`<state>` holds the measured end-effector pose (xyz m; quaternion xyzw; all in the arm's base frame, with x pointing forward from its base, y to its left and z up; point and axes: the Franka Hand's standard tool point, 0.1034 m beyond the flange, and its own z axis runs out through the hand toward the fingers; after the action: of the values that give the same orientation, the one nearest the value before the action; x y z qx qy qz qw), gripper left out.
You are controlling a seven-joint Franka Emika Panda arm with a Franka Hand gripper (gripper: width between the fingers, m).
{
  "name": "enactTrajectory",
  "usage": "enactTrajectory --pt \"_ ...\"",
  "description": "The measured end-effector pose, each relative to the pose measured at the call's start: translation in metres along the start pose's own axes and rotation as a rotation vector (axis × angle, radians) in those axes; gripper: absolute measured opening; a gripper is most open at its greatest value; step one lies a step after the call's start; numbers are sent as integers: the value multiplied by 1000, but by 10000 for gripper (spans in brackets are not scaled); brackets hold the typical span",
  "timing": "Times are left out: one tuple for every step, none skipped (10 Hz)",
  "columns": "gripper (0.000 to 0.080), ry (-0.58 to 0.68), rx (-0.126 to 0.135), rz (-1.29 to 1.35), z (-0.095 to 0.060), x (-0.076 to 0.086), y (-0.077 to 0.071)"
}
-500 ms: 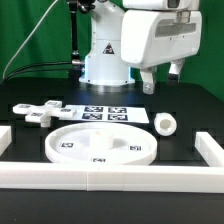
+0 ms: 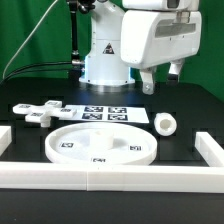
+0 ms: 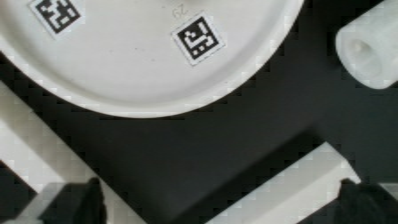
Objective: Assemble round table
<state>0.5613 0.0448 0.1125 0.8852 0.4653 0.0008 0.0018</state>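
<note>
The large round rimmed disc (image 2: 100,143) lies flat on the black table near the front, with tags inside its rim; the wrist view also shows this disc (image 3: 151,45). The short cylindrical leg (image 2: 165,123) lies on its side toward the exterior view's right and shows in the wrist view as a pale leg (image 3: 370,55). The cross-shaped piece (image 2: 38,113) rests toward the exterior view's left. My gripper (image 2: 159,80) hangs open well above the table, in front of the leg, holding nothing. Its fingertips (image 3: 75,203) show dark and far apart.
The marker board (image 2: 105,114) lies flat behind the disc. Long white border bars run along the front (image 2: 110,177) and the sides (image 2: 208,146). The robot's white base (image 2: 104,62) stands at the back, before a green curtain.
</note>
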Motion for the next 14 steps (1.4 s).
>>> enactTrajectory --pt "650 0 -2 -27 11 -19 2" --pt "650 3 -5 -52 20 -32 6" --pt "650 11 -12 -95 30 -45 11" --pt "650 12 -10 -111 42 -59 16" --pt "650 7 3 -117 52 -68 18" --pt "650 7 10 -130 62 -75 20" --pt "650 4 21 -137 72 -81 21" --pt "650 2 30 -137 81 -84 23" --pt "650 1 37 -134 88 -86 24" --pt "650 0 42 -134 93 -85 23" --pt "650 0 41 -134 94 -86 23" --pt "650 0 42 -133 95 -86 22" --pt "650 -1 45 -133 96 -86 21" --pt "650 -1 45 -134 96 -86 21"
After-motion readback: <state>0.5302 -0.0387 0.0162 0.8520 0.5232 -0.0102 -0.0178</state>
